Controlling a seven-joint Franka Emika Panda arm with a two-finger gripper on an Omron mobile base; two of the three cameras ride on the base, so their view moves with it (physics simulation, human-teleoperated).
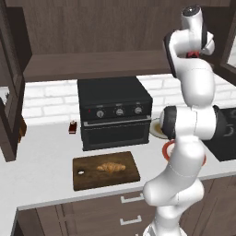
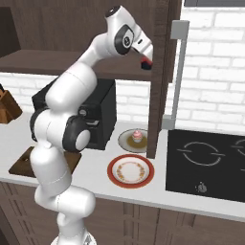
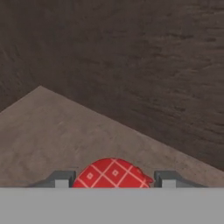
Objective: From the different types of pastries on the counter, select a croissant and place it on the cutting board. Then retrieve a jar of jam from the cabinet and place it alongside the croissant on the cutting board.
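The pincer (image 3: 112, 180) is up inside the cabinet (image 1: 92, 27), just above its shelf (image 3: 65, 135), with a finger tip (image 3: 59, 179) on each side of the red jar of jam (image 3: 112, 174) — the jaws stand close against the jar, though actual contact cannot be told from the hand view. From the right base view the pincer sits by the cabinet's upright side panel, a patch of red at its end. Down on the bench (image 1: 41, 179), the croissant (image 1: 110, 167) lies near the middle of the cutting board (image 1: 106, 171), which sits along the front edge before a black toaster oven (image 1: 115, 113). Toward the stove end, a pink cupcake (image 2: 137, 136) stands on its plate (image 2: 129, 143) — in front of it, an orange-rimmed plate (image 2: 130, 171) near the front edge.
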